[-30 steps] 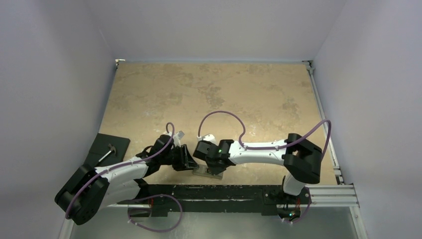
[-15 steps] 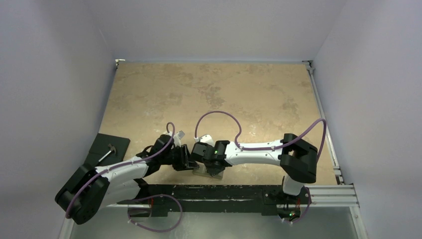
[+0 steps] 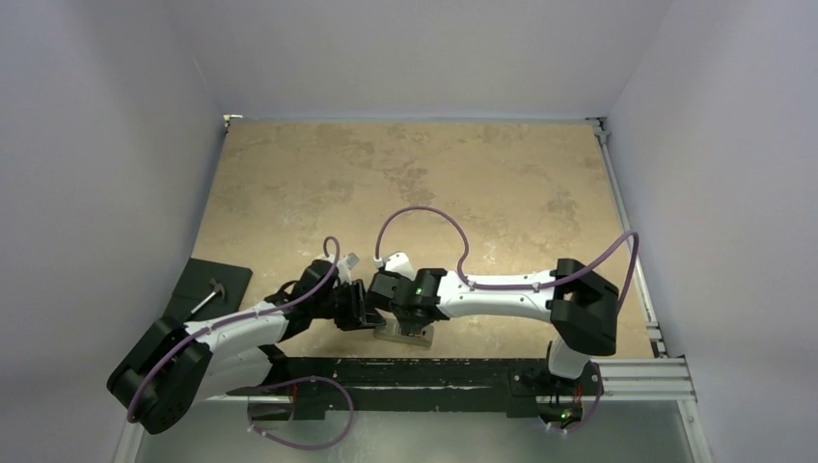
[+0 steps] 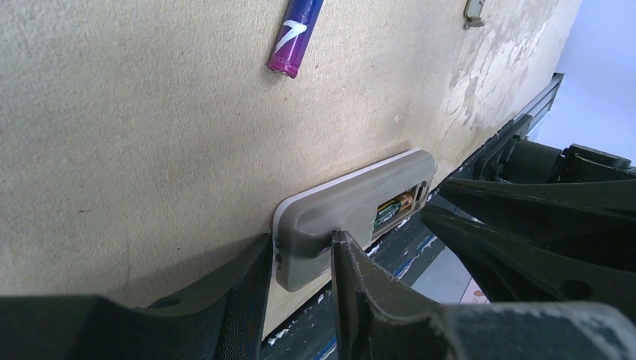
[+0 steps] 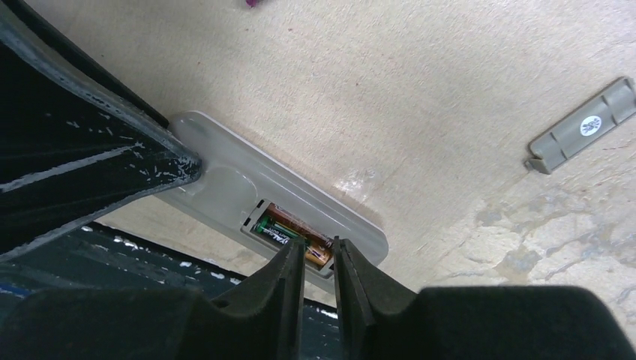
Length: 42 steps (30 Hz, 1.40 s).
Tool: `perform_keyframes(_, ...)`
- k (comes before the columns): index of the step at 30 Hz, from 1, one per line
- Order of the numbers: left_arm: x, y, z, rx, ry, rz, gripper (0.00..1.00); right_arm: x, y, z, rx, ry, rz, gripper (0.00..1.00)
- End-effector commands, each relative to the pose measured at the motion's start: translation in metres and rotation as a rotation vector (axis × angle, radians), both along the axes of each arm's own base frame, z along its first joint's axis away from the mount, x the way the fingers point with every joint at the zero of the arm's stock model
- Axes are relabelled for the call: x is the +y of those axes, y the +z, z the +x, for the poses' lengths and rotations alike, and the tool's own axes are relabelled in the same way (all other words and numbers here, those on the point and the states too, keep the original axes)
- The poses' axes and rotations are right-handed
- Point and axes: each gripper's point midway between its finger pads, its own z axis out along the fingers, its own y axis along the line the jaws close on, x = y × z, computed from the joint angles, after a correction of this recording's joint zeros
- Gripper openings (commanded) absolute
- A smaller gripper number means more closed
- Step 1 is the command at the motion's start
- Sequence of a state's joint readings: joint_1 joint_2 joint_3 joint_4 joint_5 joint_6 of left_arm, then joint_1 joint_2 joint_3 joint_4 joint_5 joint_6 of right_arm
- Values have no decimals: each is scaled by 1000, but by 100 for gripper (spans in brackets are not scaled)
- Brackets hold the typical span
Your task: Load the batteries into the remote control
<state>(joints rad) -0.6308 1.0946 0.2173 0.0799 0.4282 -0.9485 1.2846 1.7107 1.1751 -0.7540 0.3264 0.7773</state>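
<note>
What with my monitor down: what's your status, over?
Left end effector shut on remote. Right end effector slightly open over brown battery, already seated. Purple battery loose on table. Nothing blocking.

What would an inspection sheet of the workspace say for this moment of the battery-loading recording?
Surface: tan mottled table, worn in patches.
Job's things: remote control grey back up at the near edge; brown battery in its recess; purple battery loose on the table.
Clutter: grey cover piece lying apart from the remote; black mat with a small metal item on it.
Grippers: left gripper clamps the remote's end; right gripper narrowly parted over the brown battery.
Cables: purple cables looped above both arms.
Surroundings: plain pale walls; nothing else seen.
</note>
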Motion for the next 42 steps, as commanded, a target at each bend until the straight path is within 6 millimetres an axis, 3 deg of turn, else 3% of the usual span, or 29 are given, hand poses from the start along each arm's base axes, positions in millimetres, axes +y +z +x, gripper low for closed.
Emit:
perform_keyframes(1,5,-5,-1,-8,-11,56,33,5,33,10,-70,-20,72,30)
perform_keyframes(8,16,1,4,-19,0,145,42,-1,31,-1,-37,-12,136,28)
perform_keyframes(12,11,19,16,-59,2,150,45,-3,26,-10,-1,2,180,17)
perform_keyframes(16,4,36,28,-97,-6,138,45,-10,19,-19,30,8,200,0)
perform_keyframes(17,2,40,31,-107,-8,134,45,-11,18,-20,29,10,208,0)
perform_keyframes(29,-32,54,50,-136,-60,16,31,-4,-1,-48,145,81,348,0)
perform_keyframes(42,-47,33,49,-106,-94,10,0,-3,-28,-53,177,86,327,0)
